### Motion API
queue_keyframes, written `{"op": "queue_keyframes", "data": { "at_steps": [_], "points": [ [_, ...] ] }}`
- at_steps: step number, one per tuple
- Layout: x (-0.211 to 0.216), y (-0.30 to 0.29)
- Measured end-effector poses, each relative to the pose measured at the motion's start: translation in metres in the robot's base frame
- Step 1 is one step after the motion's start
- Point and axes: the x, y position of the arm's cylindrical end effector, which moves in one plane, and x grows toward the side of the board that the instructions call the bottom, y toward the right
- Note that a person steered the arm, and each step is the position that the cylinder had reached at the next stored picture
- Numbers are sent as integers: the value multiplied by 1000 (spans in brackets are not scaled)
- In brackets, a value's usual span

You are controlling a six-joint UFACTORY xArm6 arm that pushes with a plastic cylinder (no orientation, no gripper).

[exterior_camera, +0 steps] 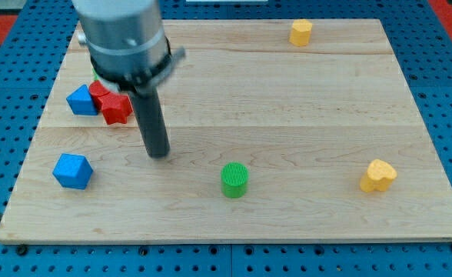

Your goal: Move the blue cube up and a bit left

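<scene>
Robot arm, close up: fat grey cylindrical housing w/ a black band round its base and a small grey tab on one side, narrowing to a straight dark rod; my tip (pixel 159 155) blunt, matte.

Bright, even light from above falls on the pale bench (pixel 287 115); shadows are short and soft. No harsh glare. Nearest the lens, the grey arm housing (pixel 122 35) blurs slightly.
</scene>
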Motion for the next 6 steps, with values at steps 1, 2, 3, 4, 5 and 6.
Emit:
{"op": "queue_keyframes", "data": {
  "at_steps": [1,2,3,4,5,6],
  "points": [
    [59,-34],
    [65,-111],
    [37,-145],
    [23,-120],
    [22,-82],
    [-3,-78]
  ]
}}
